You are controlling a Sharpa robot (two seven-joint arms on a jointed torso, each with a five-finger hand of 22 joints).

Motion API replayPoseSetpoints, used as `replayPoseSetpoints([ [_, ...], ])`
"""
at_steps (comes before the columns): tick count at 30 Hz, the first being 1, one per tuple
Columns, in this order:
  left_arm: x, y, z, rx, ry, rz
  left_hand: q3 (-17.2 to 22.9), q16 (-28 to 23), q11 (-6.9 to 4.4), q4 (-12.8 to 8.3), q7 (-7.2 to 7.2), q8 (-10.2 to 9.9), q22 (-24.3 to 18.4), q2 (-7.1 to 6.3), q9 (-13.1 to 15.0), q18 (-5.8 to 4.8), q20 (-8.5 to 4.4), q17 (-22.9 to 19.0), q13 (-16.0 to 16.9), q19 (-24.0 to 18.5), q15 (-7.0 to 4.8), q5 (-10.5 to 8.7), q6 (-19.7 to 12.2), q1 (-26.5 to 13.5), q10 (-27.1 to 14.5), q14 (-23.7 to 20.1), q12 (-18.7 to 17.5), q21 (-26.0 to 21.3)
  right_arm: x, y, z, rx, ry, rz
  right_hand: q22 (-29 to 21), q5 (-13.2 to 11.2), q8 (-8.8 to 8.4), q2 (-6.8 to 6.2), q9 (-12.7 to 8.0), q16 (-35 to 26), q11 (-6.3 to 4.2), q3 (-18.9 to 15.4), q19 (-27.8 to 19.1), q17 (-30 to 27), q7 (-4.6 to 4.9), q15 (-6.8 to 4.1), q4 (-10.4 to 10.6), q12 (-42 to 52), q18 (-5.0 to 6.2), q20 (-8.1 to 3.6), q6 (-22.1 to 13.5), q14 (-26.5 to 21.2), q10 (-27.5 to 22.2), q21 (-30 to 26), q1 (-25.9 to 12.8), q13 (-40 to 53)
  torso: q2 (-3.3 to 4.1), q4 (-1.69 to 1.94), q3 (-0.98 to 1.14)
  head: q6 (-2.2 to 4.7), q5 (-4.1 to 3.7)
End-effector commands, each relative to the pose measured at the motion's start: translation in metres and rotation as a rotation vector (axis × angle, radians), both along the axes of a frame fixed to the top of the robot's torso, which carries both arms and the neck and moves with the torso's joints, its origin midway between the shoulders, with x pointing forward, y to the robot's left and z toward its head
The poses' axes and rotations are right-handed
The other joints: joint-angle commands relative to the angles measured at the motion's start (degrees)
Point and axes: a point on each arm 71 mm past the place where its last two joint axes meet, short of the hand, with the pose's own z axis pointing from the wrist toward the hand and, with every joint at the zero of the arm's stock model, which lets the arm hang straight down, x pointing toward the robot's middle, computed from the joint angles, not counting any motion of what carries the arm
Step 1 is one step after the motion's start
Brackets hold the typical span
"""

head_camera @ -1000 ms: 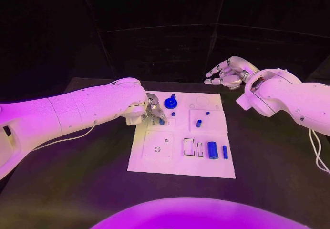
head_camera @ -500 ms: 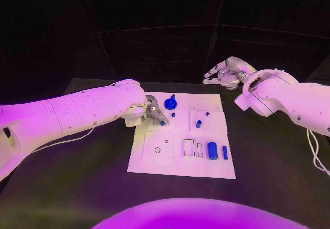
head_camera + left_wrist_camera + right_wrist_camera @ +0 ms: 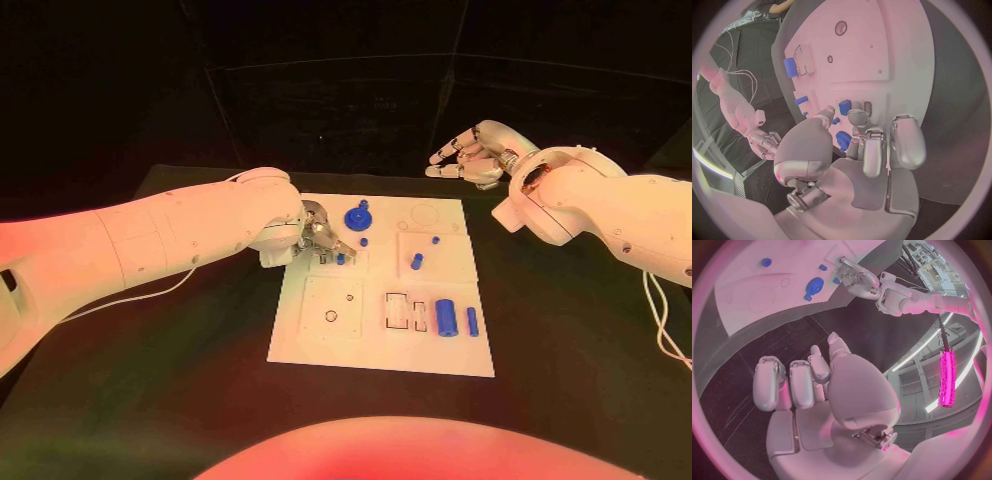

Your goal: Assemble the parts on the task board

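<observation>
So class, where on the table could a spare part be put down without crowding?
Bare table near of the left arm, and right of the board. Crowded: the board's far left, around the left hand and gear.

Left arm [image 3: 159, 235] reaching in from the left, wrist bent, left hand [image 3: 320, 238] lowered with fingers [image 3: 870, 150] curled downward and bunched close together; whether anything is pinched between them cannot be told. Right arm [image 3: 606, 215] entering from the right, elbow raised, forearm angled toward the far side. Right hand [image 3: 469, 157] held up at the far right, above the counter [image 3: 173, 380], well apart from the left hand, fingers [image 3: 786, 382] loosely curled but apart, holding nothing.
</observation>
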Motion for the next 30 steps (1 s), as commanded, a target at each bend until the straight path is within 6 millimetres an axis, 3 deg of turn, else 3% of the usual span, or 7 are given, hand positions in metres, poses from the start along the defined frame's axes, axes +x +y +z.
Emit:
replayPoseSetpoints([
  [1,-0.001,0.001,0.004,-0.020,-0.011,0.003,-1.06,0.28,-0.49,0.48,-0.24,0.28,-0.12,-0.17,0.11,-0.62,-0.51,14.49,0.05,0.09,-0.47,-0.28,0.04,0.71,-0.01,5.81,0.38,0.08,0.000,0.000,0.001,0.003,-0.002,0.009,-0.06,-0.16,0.29,0.00,-0.06,-0.28,-0.14,0.00,-0.39,-0.09,-0.03,-0.46,0.30,-0.38,1.14,-0.02,-0.38,1.87,-0.38,-0.20,-0.49,-0.03,0.00,0.03,-0.01,0.17,-0.10],
  [4,0.000,0.004,0.014,-0.042,-0.017,-0.004,-1.87,0.22,-0.47,0.67,-0.20,0.21,-0.45,-0.09,0.09,-0.56,-0.54,14.38,-0.16,0.00,-0.48,-0.28,-0.19,1.40,-0.15,5.79,0.25,-0.16,0.001,-0.001,0.001,0.002,-0.003,0.006,-0.06,-0.16,0.29,0.00,-0.06,-0.30,-0.14,-0.03,-0.40,-0.11,-0.03,-0.46,0.33,-0.38,1.14,-0.02,-0.38,1.87,-0.38,-0.20,-0.52,-0.03,0.02,0.07,-0.02,0.32,-0.24],
  [6,0.003,0.008,0.027,-0.054,-0.028,-0.010,-2.30,0.04,0.12,-0.65,0.66,-1.85,-1.15,0.75,-0.96,-0.48,-0.32,14.06,-1.13,-0.22,-0.03,-0.29,-2.38,5.36,-0.87,5.71,-0.42,-0.71,0.001,-0.003,0.001,0.001,-0.003,0.002,-0.06,-0.16,0.29,0.00,-0.06,-0.30,-0.14,-0.03,-0.40,-0.11,-0.03,-0.46,0.33,-0.38,1.14,-0.02,-0.38,1.87,-0.38,-0.20,-0.52,-0.03,0.03,0.08,0.00,0.44,-0.28],
  [14,0.018,0.024,0.060,-0.040,-0.024,-0.036,-5.47,-0.21,1.38,-0.28,2.04,-5.63,-2.48,1.67,-3.54,-0.25,0.53,13.62,-1.86,-0.61,1.00,-0.24,-4.06,7.57,-1.60,5.60,-0.74,-1.80,0.002,-0.005,0.001,0.000,-0.004,-0.003,-0.07,-0.14,0.30,0.02,-0.06,-0.30,-0.14,-0.07,-0.40,-0.10,-0.03,-0.46,0.39,-0.36,1.14,-0.02,-0.39,1.87,-0.37,-0.21,-0.58,-0.01,0.11,-0.02,0.03,0.85,0.04],
  [19,0.030,0.032,0.068,-0.026,-0.015,-0.024,-7.37,-0.49,2.33,0.26,3.16,-8.87,-3.27,2.74,-5.90,-0.13,1.20,13.15,-2.58,-0.88,1.77,-0.25,-5.81,8.62,-2.16,5.48,-1.11,-2.49,0.002,-0.004,0.001,0.000,-0.004,-0.001,-0.11,-0.12,0.31,0.04,-0.05,-0.35,-0.14,-0.11,-0.43,-0.17,-0.03,-0.46,0.45,-0.37,1.15,-0.02,-0.40,1.86,-0.38,-0.24,-0.63,-0.03,0.23,-0.10,-0.09,1.10,0.10],
  [24,0.049,0.039,0.072,-0.012,-0.019,0.008,-8.54,-0.48,2.62,0.54,3.48,-9.91,-3.19,3.62,-6.99,-0.12,1.59,13.17,-2.92,-0.88,2.05,-0.24,-5.32,9.45,-2.43,5.48,-1.21,-2.52,0.002,-0.002,0.001,0.001,-0.005,0.001,-0.13,0.03,0.32,0.10,-0.05,-0.34,-0.15,-0.12,-0.44,-0.13,-0.04,-0.46,0.48,-0.33,1.15,-0.02,-0.42,1.87,-0.36,-0.27,-0.59,0.00,0.40,-0.19,-0.01,1.22,0.38],
  [30,0.067,0.046,0.070,0.003,-0.057,0.058,-10.14,-0.37,2.68,1.40,3.54,-10.61,-2.94,4.50,-7.92,-0.10,1.80,13.36,-2.93,-0.81,2.17,-0.26,-4.50,9.54,-2.49,5.53,-1.05,-2.41,0.002,0.000,0.001,0.004,-0.008,0.007,-0.23,0.25,0.33,0.15,-0.05,-0.41,-0.16,-0.13,-0.49,-0.21,-0.05,-0.47,0.48,-0.37,1.18,-0.02,-0.46,1.86,-0.39,-0.33,-0.50,-0.04,0.80,-0.52,-0.19,1.70,0.67],
])
